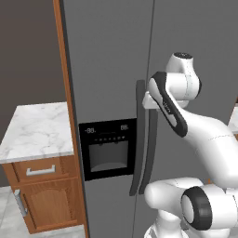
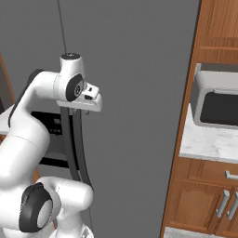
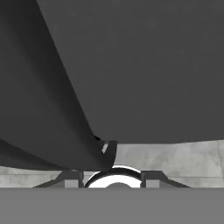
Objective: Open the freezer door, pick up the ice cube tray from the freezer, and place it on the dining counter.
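I find the freezer door [image 1: 109, 69] shut, its black dispenser panel [image 1: 108, 148] at 7 o'clock in the left base view. The end effector [image 1: 148, 101] sits against the upper part of the door's dark curved handle [image 1: 138, 139]. I cannot tell whether its jaws are parted or clamped on the handle. A marble-topped drawer cabinet [image 1: 37, 130] stands at 9 o'clock.
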